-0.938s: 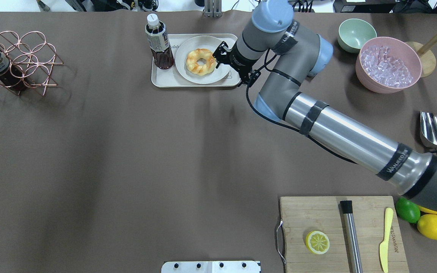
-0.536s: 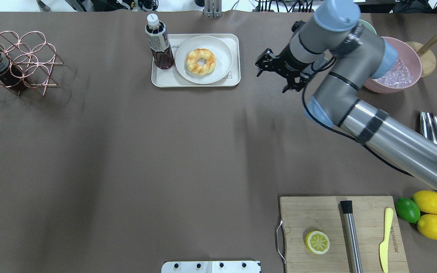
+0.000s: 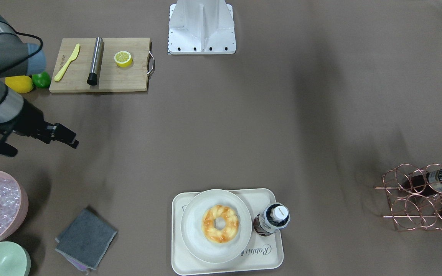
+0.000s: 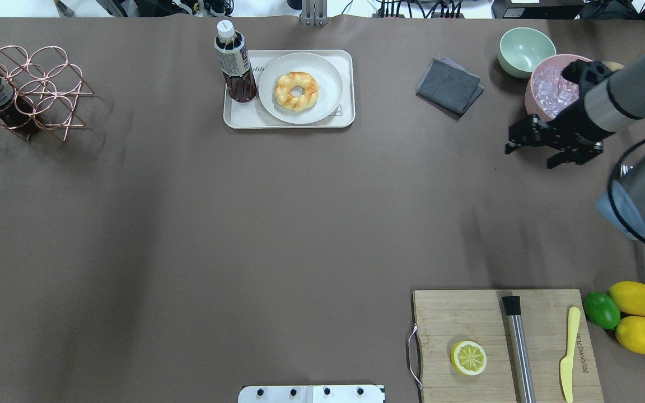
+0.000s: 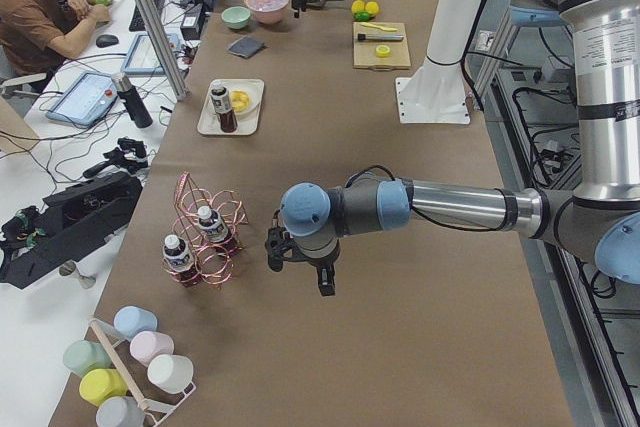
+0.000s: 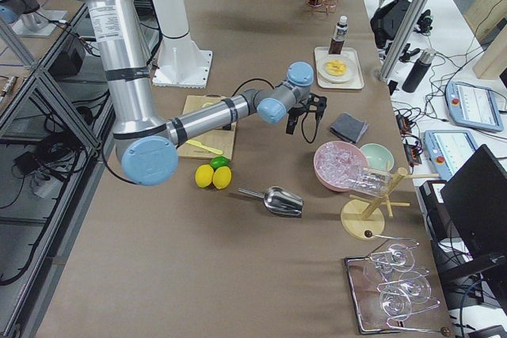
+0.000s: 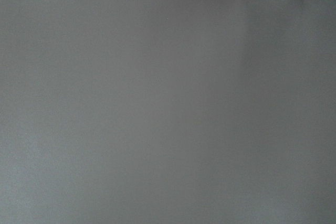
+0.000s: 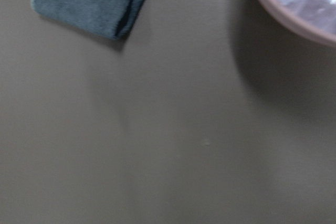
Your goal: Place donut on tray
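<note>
Golden donut (image 4: 283, 95) lies on the round plate (image 4: 328, 84) on the tray (image 4: 289, 123), next to the bottle (image 4: 235, 61). My right jaws: apart, empty, beside the pink bowl (image 4: 529, 102), well apart from the tray, donut off toward my left. Left jaws: cannot tell. Placement looks done.

worktop (image 4: 244, 224): matt brown sheet, faint creases. tray (image 4: 289, 122): smooth matt cream plastic. cutting board (image 4: 445, 316), lower right: bare wood grain; rod (image 4: 520, 352) on it brushed metal. grey cloth (image 4: 448, 85): fuzzy.
</note>
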`<state>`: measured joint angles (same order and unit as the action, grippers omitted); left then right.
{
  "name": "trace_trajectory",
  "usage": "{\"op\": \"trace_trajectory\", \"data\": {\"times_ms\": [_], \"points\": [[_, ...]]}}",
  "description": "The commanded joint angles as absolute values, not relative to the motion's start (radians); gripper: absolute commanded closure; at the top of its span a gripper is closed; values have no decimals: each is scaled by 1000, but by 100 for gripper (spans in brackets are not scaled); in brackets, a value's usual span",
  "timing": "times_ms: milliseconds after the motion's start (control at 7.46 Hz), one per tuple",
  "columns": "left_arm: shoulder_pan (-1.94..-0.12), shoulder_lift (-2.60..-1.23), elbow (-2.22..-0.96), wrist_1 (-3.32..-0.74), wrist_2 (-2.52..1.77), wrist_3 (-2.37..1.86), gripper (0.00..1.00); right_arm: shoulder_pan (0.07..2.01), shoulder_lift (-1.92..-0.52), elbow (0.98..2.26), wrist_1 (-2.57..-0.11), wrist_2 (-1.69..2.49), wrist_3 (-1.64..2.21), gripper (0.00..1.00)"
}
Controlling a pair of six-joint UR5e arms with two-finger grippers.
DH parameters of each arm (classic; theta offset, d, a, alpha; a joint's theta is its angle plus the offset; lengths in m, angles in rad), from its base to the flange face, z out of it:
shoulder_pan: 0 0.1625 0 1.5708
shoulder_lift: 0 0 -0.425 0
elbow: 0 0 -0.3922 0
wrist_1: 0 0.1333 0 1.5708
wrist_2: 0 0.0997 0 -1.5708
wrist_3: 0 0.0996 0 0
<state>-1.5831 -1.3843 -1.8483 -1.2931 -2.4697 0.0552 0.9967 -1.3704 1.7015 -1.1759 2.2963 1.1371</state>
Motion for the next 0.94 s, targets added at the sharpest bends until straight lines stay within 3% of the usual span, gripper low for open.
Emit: {"op": "trace_trajectory", "data": {"times_ms": [0, 536, 804], "points": [[-1582, -1384, -1848, -1293, -2470, 55, 2, 1131, -1592, 1753, -1180, 2351, 761, 0], [-1582, -1384, -1847, -1293, -2470, 55, 2, 1348, -1776, 1709, -1221, 2382, 294, 0], [-1575, -1384, -1842, -1292, -2470, 54, 2, 1490, -1781, 1709, -1438, 2378, -21, 0]]}}
